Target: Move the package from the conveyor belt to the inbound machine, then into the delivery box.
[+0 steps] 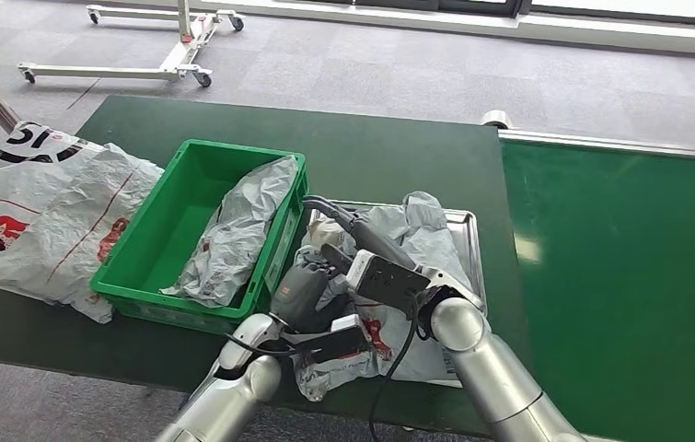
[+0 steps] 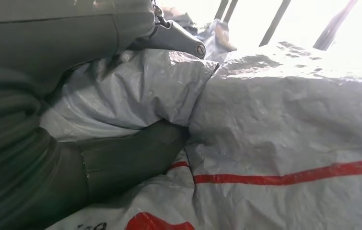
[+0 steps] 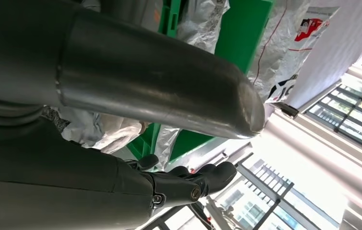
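Left wrist view: the left hand's (image 2: 49,158) dark fingers (image 2: 135,153) press into the crinkled grey plastic package (image 2: 284,124), gripping a fold; red stripes cross it. From the head view, this package (image 1: 417,235) lies on a metal tray (image 1: 469,241) on the green surface (image 1: 389,157). The right hand (image 1: 348,226) rests over it with fingers (image 3: 207,177) extended, holding nothing. One green crate (image 1: 155,253) contains one grey bag (image 1: 237,230); two white bags (image 1: 44,216) lie beside it.

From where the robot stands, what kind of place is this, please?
Probably a parcel-sorting test station indoors. A green conveyor belt runs beside a dark green table holding a green crate and a metal tray, with grey courier bags piled around.
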You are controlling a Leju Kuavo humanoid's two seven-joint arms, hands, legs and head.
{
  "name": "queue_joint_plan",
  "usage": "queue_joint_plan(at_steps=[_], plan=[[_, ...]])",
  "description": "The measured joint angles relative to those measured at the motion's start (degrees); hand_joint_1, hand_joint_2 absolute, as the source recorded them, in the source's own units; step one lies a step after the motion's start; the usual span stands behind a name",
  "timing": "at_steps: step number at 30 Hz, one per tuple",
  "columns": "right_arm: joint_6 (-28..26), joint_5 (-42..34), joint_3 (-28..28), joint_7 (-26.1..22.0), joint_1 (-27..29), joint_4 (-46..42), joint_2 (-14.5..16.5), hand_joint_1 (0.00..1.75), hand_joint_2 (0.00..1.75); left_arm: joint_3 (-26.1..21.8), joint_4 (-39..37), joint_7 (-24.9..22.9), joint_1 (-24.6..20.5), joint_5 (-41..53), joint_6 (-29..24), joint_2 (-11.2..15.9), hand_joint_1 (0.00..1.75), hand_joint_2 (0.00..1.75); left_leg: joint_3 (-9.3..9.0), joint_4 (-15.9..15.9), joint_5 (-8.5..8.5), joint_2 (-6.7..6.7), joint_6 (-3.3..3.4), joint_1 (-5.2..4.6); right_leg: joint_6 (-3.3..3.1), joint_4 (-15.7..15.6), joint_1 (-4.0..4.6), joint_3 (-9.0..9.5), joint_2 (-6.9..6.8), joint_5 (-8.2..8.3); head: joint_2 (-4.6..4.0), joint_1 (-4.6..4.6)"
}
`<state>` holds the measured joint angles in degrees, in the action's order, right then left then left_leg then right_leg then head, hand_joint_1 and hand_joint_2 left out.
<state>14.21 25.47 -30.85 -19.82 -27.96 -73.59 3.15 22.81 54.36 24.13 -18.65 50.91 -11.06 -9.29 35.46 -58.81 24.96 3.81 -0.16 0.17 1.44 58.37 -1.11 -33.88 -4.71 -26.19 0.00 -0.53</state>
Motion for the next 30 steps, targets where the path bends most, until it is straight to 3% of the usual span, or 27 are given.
queue_joint_plan(at_steps=[5, 9, 13, 17, 21, 30], plan=[[0.0, 0.0, 0.1, 0.0, 0.0, 0.0, 0.0, 0.0, 0.0, -0.4, 0.8, 0.6, 0.4, -1.3, -0.8, 0.2, 1.75, 1.75, 0.02, 0.0, 0.05, 0.05, -0.06, 0.0, -0.05, 0.0, 0.01, -0.04, 0.04, -0.04, 0.0, 0.01], [-0.3, 0.2, 0.2, 0.1, 0.1, 0.0, 0.0, 0.0, 0.0, -4.0, 4.2, 7.3, 2.2, -15.6, -0.9, 0.2, 1.75, 1.75, 0.08, 0.0, 0.06, 0.21, -0.08, 0.0, -0.06, 0.0, 0.08, -0.15, 0.22, -0.04, 0.0, 0.0], [-0.3, -0.4, 0.2, -0.3, -0.4, 0.1, 0.0, 0.0, 0.0, -10.5, 11.7, 14.5, 4.9, -39.4, 9.0, 0.2, 1.75, 1.75, 0.15, 0.0, 0.06, 0.23, -0.11, 0.02, -0.09, 0.0, 0.13, -0.23, 0.25, -0.05, 0.0, 0.0], [-0.3, -1.4, 0.2, -0.7, -1.6, 0.6, 0.2, 0.0, 0.0, -15.5, 20.2, 15.7, 8.4, -52.8, 19.4, 0.1, 1.75, 1.75, 0.17, 0.0, 0.1, 0.23, -0.16, 0.04, -0.16, 0.0, 0.14, -0.28, 0.25, -0.11, 0.0, -0.01], [-0.3, -1.6, 0.2, -0.8, -2.0, 0.9, 0.7, 0.0, 0.0, -19.6, 26.1, 15.6, 10.6, -56.8, 23.7, -0.6, 1.75, 1.75, 0.22, 0.0, 0.13, 0.22, -0.18, 0.05, -0.19, 0.0, 0.13, -0.32, 0.23, -0.14, 0.0, 0.01], [-0.3, -1.5, 0.2, -0.8, -2.1, 1.3, 1.4, 0.0, 0.0, -24.5, 31.3, 15.6, 11.9, -58.0, 25.1, -2.4, 1.75, 1.75, 0.25, 0.0, 0.14, 0.21, -0.19, 0.05, -0.2, 0.0, 0.14, -0.35, 0.23, -0.14, 0.0, 0.01]])
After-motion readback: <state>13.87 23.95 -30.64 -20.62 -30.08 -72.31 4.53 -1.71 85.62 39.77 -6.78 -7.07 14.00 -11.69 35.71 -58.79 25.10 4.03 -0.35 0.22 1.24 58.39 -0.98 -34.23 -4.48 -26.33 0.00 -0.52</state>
